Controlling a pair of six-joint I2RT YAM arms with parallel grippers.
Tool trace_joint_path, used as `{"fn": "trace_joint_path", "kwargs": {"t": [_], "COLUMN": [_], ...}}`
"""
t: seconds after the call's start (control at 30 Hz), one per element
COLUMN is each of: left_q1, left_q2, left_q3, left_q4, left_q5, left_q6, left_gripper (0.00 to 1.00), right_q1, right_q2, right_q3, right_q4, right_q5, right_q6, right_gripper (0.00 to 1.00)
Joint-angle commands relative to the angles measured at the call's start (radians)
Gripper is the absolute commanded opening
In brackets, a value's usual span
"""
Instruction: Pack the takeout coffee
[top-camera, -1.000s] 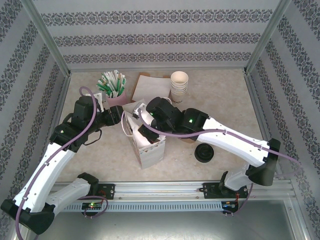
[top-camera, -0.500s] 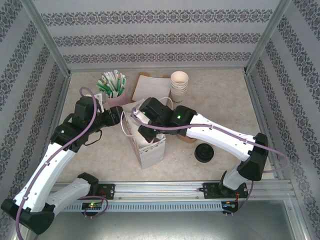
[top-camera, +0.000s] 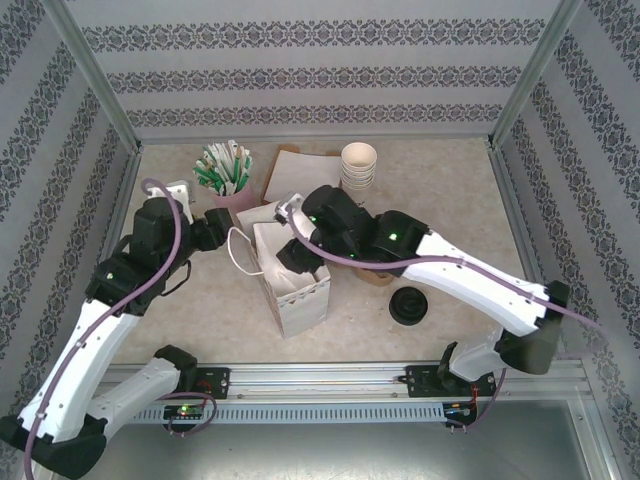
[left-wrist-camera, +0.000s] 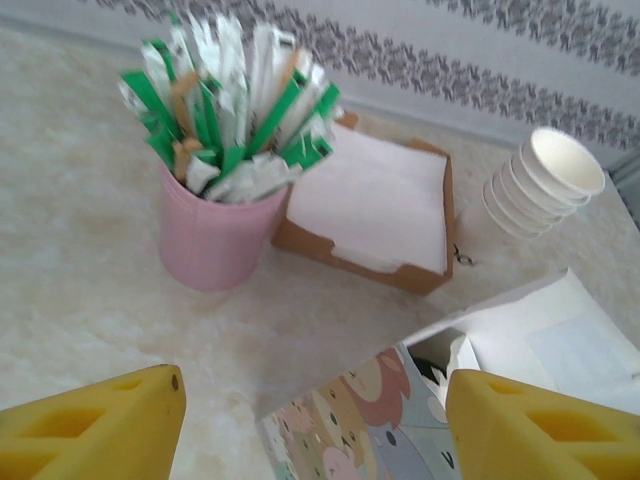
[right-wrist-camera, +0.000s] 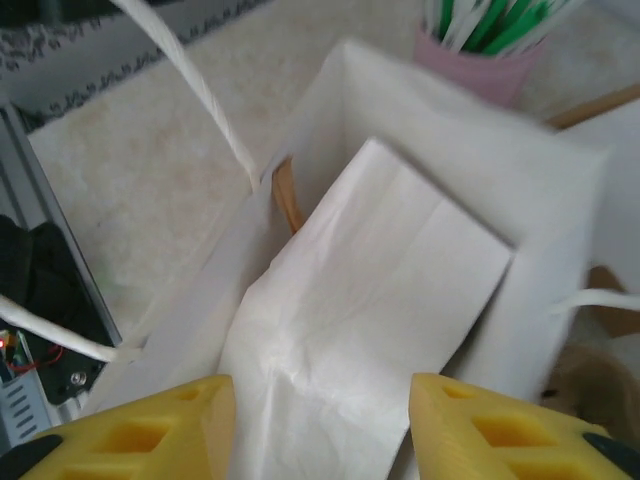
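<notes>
A white paper bag (top-camera: 300, 300) stands upright mid-table, its mouth open; its side carries a cartoon animal print (left-wrist-camera: 370, 425). My right gripper (top-camera: 290, 262) hovers over the mouth, open, with nothing between its yellow fingers (right-wrist-camera: 160, 430). Below my right gripper (right-wrist-camera: 322, 420) lies a flat creased white paper inside the bag (right-wrist-camera: 330, 130). My left gripper (top-camera: 218, 232) is just left of the bag near its loose string handle (top-camera: 240, 258), open and holding nothing. In the wrist view my left gripper (left-wrist-camera: 315, 420) is spread wide above the table. The takeout coffee is out of view.
A pink cup of green-and-white sticks (top-camera: 228, 178) (left-wrist-camera: 215, 235), a brown napkin box (top-camera: 295, 175) (left-wrist-camera: 375, 205) and a stack of lidless white cups (top-camera: 359, 166) (left-wrist-camera: 545, 180) stand behind the bag. A loose black lid (top-camera: 408, 306) lies right of it.
My right gripper has gone from shut to open above the bag's mouth. My left gripper has drawn back to the left, away from the bag's handle.
</notes>
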Motion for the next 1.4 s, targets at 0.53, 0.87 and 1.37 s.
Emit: {"fn": "trace_joint_path", "kwargs": {"t": [0.53,0.87,1.37], "left_q1": [0.033,0.162,0.29], "left_q2": [-0.036,0.212,0.544], "left_q3": [-0.497,-0.738,-0.798], "left_q4": [0.768,1.125,1.568], "left_q5": [-0.672,-0.699,-0.356], "left_q6": [0.324,0.331,0.39], "left_gripper": [1.0,1.0,1.0], "right_q1": [-0.409,-0.905,-0.981], "right_q2": [-0.715,-0.477,-0.03], "right_q3": [-0.859,-1.153,-1.204], "right_q4": [0.919,1.081,1.561], "right_q5": [0.666,0.437,0.297], "right_q6": [-0.264,0.041,-0.059], "right_gripper": [0.98,0.98,0.98]}}
